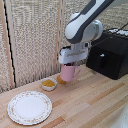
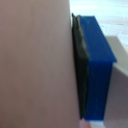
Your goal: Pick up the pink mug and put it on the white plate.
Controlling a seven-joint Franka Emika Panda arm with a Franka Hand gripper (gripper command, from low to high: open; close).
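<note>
The pink mug [image 1: 69, 73] hangs upright under my gripper [image 1: 69, 64], its loop handle toward the exterior view's right. The gripper is shut on its rim from above. In the wrist view the mug's pink wall [image 2: 35, 60] fills most of the picture, with one blue finger pad [image 2: 96, 70] pressed flat against it. The mug's base hangs clearly above the wooden table. The white platter [image 1: 29, 107] lies on the table at the front of the exterior view's left, well apart from the mug.
A small pale bowl [image 1: 49, 84] with orange food sits just on the exterior view's left of the mug, and an orange piece [image 1: 60, 79] lies beside it. A black box-shaped appliance [image 1: 108, 55] stands at the back right. Woven panels form the back wall.
</note>
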